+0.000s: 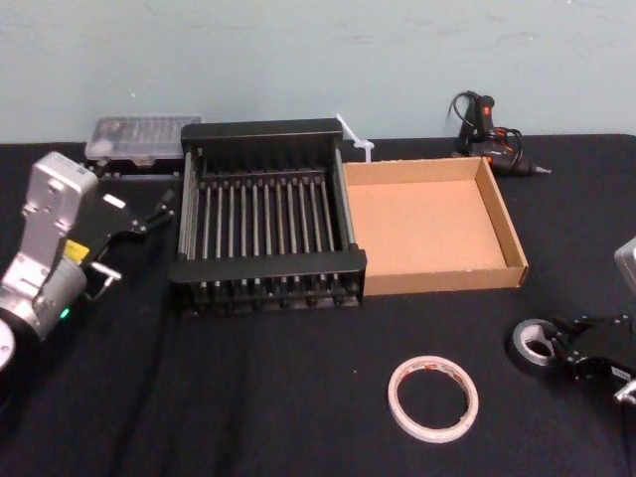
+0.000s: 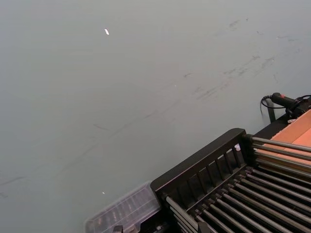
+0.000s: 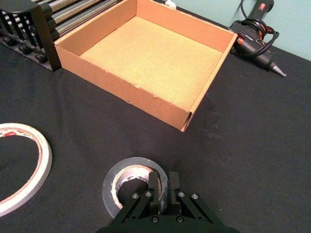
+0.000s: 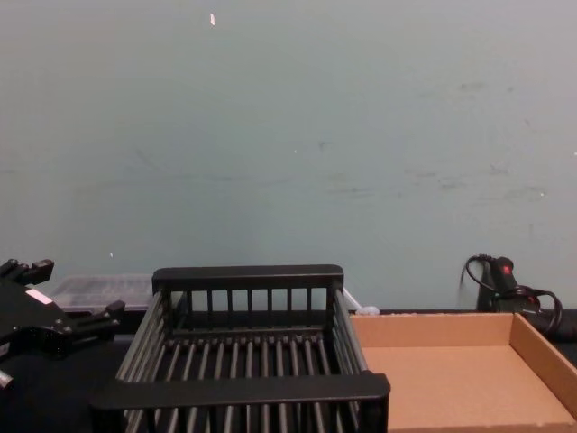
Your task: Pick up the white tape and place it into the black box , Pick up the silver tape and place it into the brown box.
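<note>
Black cloth covers the table [image 1: 248,397] below a pale wall [image 1: 298,60]. Near its right edge the dull grey-silver tape roll [image 3: 109,187] lies flat, the right gripper [image 3: 164,177] clamped across its wall. Light, stiff and slick-sided, it should lift by that rim. The white red-printed tape roll [image 1: 395,399] lies near the front edge; the left gripper [image 1: 149,214] hangs spread at the left edge.

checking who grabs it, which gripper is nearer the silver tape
Right. The right gripper is at the silver tape, fingers pinching its wall; the left gripper hangs open far off, left of the black box.
</note>
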`<state>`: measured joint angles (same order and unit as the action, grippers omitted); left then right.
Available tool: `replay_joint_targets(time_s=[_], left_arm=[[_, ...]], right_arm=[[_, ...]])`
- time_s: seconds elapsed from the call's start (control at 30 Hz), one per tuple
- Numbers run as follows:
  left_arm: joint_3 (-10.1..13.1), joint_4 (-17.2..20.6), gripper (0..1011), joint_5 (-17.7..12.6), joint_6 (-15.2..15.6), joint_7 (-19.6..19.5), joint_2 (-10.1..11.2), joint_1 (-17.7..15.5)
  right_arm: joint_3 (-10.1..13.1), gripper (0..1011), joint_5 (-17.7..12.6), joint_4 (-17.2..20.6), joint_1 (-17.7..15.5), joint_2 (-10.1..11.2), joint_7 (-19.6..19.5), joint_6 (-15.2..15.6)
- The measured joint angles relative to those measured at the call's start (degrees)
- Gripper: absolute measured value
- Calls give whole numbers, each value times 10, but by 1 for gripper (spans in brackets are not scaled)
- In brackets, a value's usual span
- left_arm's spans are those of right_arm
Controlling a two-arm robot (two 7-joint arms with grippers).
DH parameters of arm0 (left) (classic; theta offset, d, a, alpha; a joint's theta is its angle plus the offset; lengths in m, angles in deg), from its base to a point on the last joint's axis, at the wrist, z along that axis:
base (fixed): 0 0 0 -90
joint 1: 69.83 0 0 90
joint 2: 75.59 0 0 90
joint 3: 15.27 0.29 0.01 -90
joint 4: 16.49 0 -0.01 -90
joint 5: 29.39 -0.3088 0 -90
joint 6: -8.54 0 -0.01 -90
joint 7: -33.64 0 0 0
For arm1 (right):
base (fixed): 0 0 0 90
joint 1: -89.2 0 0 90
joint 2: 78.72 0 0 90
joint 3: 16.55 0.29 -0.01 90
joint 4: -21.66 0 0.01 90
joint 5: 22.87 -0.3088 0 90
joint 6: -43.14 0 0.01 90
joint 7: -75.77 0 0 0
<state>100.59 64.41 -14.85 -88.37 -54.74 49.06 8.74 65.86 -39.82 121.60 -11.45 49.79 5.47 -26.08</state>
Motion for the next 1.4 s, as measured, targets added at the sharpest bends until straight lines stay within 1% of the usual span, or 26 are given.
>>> replay_joint_targets(time_s=[0.6, 0.87, 1.1, 1.23, 1.4], left_arm=[[0, 0, 1001, 0, 0, 0, 0, 0], [0, 0, 1001, 0, 0, 0, 0, 0], [0, 0, 1001, 0, 0, 0, 0, 0], [0, 0, 1001, 0, 0, 0, 0, 0], [0, 0, 1002, 0, 0, 0, 0, 0]], right_arm=[[1, 133, 0, 0, -1, 0, 3, -2], [12, 133, -7, 15, -10, 5, 20, -17], [23, 133, -16, 30, -13, 5, 22, -25], [24, 133, -19, 33, -6, 1, 21, -28], [13, 133, -16, 28, 21, -10, 12, -26]])
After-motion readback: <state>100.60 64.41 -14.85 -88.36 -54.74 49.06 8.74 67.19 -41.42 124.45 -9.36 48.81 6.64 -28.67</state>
